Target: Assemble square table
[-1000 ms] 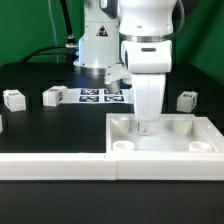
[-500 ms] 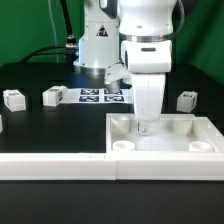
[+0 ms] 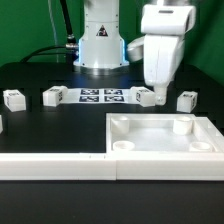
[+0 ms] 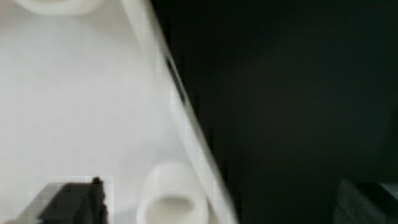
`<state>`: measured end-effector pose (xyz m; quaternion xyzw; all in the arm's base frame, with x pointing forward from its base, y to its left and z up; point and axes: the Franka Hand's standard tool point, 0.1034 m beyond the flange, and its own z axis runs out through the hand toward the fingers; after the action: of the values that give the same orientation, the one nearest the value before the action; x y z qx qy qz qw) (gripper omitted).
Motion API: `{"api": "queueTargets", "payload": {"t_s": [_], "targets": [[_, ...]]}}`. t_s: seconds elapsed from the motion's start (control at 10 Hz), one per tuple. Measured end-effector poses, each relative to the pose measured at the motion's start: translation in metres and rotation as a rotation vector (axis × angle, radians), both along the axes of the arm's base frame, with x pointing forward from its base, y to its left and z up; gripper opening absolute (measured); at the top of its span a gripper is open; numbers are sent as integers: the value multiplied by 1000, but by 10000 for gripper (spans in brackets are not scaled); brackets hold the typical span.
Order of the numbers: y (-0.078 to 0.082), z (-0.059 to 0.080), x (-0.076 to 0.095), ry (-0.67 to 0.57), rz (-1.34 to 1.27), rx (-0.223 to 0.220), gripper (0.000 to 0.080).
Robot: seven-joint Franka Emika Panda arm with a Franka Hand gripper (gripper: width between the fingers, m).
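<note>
Square table top (image 3: 150, 132) — below pincer (image 3: 158, 90), not touching.

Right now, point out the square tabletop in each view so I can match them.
Exterior view: the tabletop lies low on the exterior view's right.
Wrist view: the tabletop fills nearly half the picture, seen close up.
Shared landmark: its raised rim against the black table.

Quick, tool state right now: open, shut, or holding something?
Tool: open, jaws wide apart in the wrist view, holding nothing.
</note>
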<state>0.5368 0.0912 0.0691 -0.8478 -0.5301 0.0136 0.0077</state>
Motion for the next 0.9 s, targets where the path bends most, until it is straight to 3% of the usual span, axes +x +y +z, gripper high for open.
{"api": "queueTargets", "payload": {"t_s": [0.1, 0.3, 0.5, 0.9], "targets": [[9, 4, 4, -8, -76, 3, 649], [0, 2, 7, -6, -139, 6, 649], [2, 1, 6, -3, -267, 5, 649], [20, 0, -19, 75, -880, -1, 649]]}}
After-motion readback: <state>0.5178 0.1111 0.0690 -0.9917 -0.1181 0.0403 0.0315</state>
